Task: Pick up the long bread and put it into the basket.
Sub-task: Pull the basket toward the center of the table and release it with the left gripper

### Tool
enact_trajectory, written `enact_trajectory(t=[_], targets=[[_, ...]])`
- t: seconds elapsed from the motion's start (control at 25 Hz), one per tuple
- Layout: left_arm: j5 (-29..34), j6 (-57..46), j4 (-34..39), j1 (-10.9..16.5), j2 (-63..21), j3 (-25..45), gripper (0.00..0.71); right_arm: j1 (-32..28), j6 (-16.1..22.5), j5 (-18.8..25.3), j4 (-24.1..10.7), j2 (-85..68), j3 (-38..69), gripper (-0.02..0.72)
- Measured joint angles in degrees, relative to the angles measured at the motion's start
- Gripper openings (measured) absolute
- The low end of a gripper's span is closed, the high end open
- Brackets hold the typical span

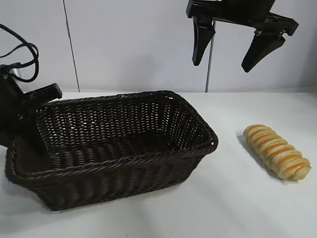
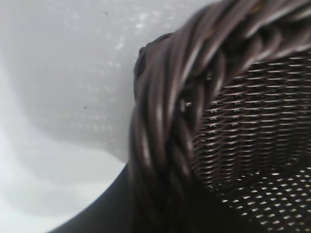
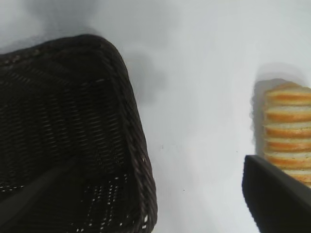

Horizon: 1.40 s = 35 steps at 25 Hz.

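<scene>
Long bread (image 1: 277,151), a golden-yellow ridged loaf with orange-brown crosswise stripes, lies on the white table (image 1: 237,208), right of the large dark brown woven wicker basket (image 1: 114,148). Above, the right gripper (image 1: 230,49) hangs spread wide, empty; the left gripper (image 1: 29,111) is clenched on the basket's left rim.

Basket (image 1: 114,148): dark brown wicker, fine horiz. weave on walls, thicker braided rim; pale specks are seen through the weave in wrist views. Bread (image 1: 277,151): golden-yellow, crossed by browner orange stripes btwn. paler ridged segments. Table (image 1: 237,208): plain white. Wall (image 1: 133,44): off-white, marked by two thin dark vert. lines. Right gripper (image 1: 225,62): black fingers.
</scene>
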Motion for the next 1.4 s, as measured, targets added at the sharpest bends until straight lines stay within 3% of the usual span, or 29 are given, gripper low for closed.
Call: enact_trajectory(t=[0.36,0.76,1.32,1.4], targets=[[2.59,1.42,0.07,-0.19,3.17,-7.1,0.099,0.0,0.0,0.0,0.0,0.0,0.0,0.645],[1.23,2.04,2.49,-4.57,10.3,-10.21,0.099,0.0,0.0,0.0,0.0,0.0,0.0,0.645],[-0.08,2.04,2.29,-4.63,13.51,-10.26,0.099,0.0,0.0,0.0,0.0,0.0,0.0,0.645],[-0.08,2.04,2.1,-4.63,13.51,-10.26,0.13,0.0,0.0,0.0,0.0,0.0,0.0,0.645]])
